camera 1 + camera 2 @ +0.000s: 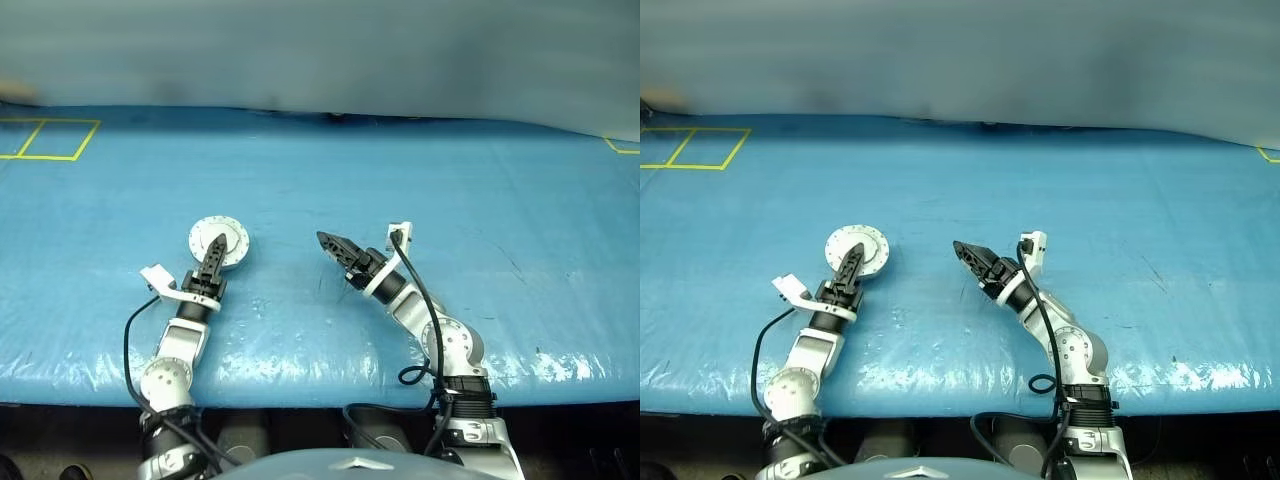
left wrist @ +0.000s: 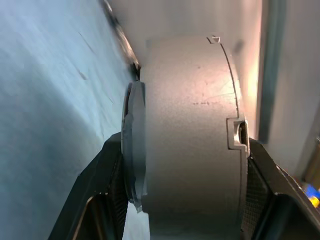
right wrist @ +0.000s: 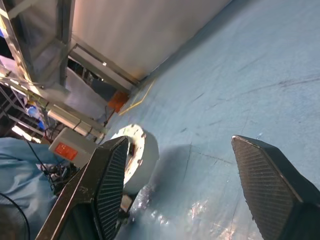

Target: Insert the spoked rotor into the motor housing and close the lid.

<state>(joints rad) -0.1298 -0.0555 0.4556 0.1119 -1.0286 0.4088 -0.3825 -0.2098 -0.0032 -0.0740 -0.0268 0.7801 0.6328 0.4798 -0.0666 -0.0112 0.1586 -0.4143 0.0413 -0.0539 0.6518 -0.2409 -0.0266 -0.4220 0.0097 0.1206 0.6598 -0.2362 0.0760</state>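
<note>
Gripping the motor housing [image 2: 192,135] between both fingers, the left gripper [image 1: 212,262] is sitting left of centre in the head view, where the housing is held just above the blue table cover [image 1: 480,170] with its lid [image 1: 226,234] facing up. Right of centre, the right gripper [image 1: 333,246] is hanging with its jaws standing wide and empty, well apart from the housing.

Both arms reach forward low over the tabletop [image 1: 480,180], the left gripper [image 1: 216,250] clamped across the flat faces of the housing [image 1: 222,240], the right gripper [image 1: 330,243] angled leftward with fingers spread apart, empty.
</note>
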